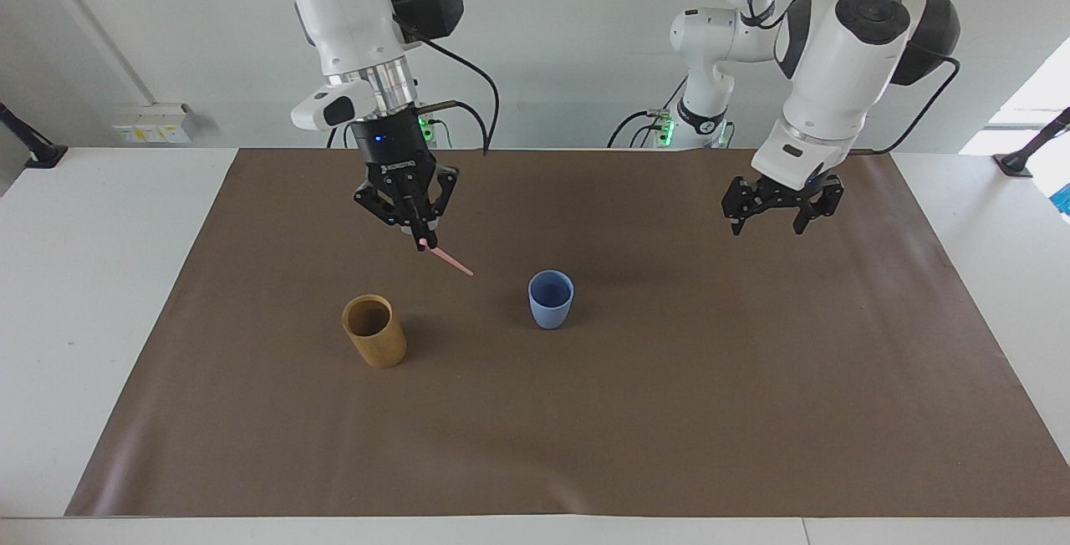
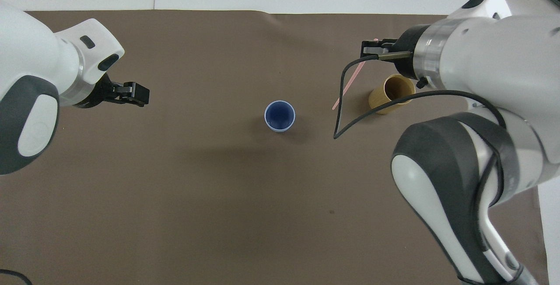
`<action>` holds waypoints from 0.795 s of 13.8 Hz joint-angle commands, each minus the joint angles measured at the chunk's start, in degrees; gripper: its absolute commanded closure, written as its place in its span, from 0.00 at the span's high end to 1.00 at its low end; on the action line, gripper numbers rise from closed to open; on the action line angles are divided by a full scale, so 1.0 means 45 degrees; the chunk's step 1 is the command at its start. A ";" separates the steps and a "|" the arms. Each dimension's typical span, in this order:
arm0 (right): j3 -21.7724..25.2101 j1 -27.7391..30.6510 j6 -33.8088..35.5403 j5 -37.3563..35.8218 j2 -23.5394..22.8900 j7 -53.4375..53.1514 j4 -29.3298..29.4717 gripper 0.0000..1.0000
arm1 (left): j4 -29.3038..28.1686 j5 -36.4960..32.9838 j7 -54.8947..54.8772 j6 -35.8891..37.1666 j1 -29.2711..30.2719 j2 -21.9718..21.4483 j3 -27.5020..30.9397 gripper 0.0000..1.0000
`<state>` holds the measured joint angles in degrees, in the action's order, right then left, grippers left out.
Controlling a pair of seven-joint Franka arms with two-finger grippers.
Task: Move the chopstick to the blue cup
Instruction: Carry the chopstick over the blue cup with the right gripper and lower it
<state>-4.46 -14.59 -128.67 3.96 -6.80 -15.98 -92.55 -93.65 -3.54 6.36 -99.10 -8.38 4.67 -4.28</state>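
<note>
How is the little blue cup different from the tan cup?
The blue cup is shorter; the tan wooden cup is taller. The blue cup tapers to a rounded base, while the tan cup is a straight cylinder that looks slightly tilted. The blue cup sits mid-mat; the tan cup sits toward the right arm's end. Both are open-topped, handleless and empty, since the right gripper holds the chopstick in the air.

A robotics lab: two white robot arms [image 1: 359, 18] stand mounted at one edge of a white table [image 1: 92, 277] covered with a plain brown mat [image 1: 669, 403]. Bare white walls, a wall socket strip [image 1: 150, 123], loose black cables on the arms and black camera mounts [image 1: 25, 144] clamped at the table's ends show it.
</note>
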 commanded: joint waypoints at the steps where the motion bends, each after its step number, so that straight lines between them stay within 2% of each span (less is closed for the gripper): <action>1: 0.0015 -0.0894 -0.0644 0.0038 -0.0226 -0.0937 -0.0137 0.00 | -0.0243 0.0241 -0.1681 0.0673 0.1077 -0.0704 -0.0124 1.00; 5: 0.0016 -0.1464 -0.1250 -0.0118 -0.0598 -0.1097 -0.0176 0.00 | -0.0243 0.0983 -0.3402 0.1570 0.2368 -0.1506 -0.0085 1.00; 11: -0.0004 -0.1698 -0.2340 -0.0509 -0.0891 -0.1078 -0.0604 0.00 | -0.0048 0.0828 -0.4089 0.2625 0.2624 -0.2054 0.0052 1.00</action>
<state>-4.48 -21.57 -136.17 2.99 -10.64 -19.92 -93.64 -93.65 -0.04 -10.59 -89.68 2.57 -3.40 -3.82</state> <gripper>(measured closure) 0.912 0.000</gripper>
